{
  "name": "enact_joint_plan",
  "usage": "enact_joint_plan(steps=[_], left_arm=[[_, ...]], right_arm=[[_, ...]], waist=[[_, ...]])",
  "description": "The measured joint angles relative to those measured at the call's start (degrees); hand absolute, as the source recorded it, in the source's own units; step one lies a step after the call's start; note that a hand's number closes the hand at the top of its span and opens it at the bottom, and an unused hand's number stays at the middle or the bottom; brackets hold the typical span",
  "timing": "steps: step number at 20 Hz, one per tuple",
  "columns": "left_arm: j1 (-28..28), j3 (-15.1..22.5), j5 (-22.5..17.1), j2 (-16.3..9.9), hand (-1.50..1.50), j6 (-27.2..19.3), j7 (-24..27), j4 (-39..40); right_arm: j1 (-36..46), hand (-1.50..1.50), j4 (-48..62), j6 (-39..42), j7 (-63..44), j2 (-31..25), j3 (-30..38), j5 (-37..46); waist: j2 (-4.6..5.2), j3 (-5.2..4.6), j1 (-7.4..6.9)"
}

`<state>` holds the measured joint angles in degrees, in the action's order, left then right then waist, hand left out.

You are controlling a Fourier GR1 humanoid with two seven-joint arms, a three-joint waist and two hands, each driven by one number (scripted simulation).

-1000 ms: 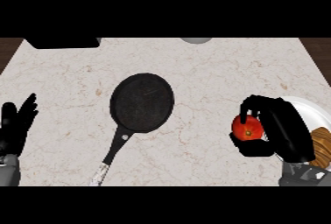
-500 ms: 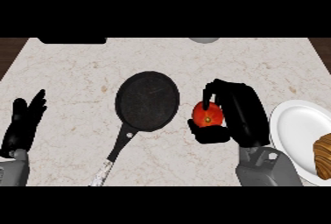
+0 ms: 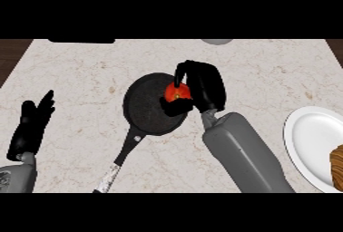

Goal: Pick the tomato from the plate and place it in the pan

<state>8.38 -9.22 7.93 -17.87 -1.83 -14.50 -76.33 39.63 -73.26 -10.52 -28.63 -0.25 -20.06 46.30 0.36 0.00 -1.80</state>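
Nearest to me, my left hand (image 3: 30,129) rests open at the left edge of the counter (image 3: 80,77), fingers straight and pointing up, holding nothing and well apart from everything else. At the lower right, the white plate (image 3: 309,136) sits partly cut off by the edge of the view, with something brown and layered (image 3: 337,162) showing on its far right side; I cannot tell what it is. My right forearm (image 3: 244,152) runs up from the lower edge between the plate and the pan's handle (image 3: 119,161), which points down toward me and ends in a lighter, metallic tip. Farther out, the black pan (image 3: 144,115) lies on the pale marbled counter, its round bowl just left of my right hand (image 3: 204,86). That hand is curled round the tomato (image 3: 178,92), fingers arched over the top and thumb tucked under, so the red fruit shows only on its left side. The tomato is held over the right part of the pan's bowl; I cannot tell whether it touches the pan's surface. At the far edge of the counter, a dark object (image 3: 81,41) lies at the left and a pale rounded thing (image 3: 218,41) sits nearer the middle, both cut off.
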Motion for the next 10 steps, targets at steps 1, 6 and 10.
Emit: enact_joint_plan(steps=[1,6,10], left_arm=[[-0.6,0.0,-0.1,0.0,0.0,0.2,0.2,-0.4],[1.1,0.1,0.4,0.3,0.0,0.2,0.4,1.2],[2.2,0.5,0.5,0.4,0.0,0.8,1.1,2.1]], right_arm=[[1.7,1.5,3.5,-1.9,0.3,0.1,-0.4,-1.3],[9.4,1.5,19.6,-9.3,3.7,0.2,-2.6,-8.9],[12.0,1.5,29.2,-14.5,8.8,0.2,-5.0,-15.6]], waist=[[0.03,0.0,-0.22],[0.29,0.0,-0.86],[0.8,0.02,-2.3]])
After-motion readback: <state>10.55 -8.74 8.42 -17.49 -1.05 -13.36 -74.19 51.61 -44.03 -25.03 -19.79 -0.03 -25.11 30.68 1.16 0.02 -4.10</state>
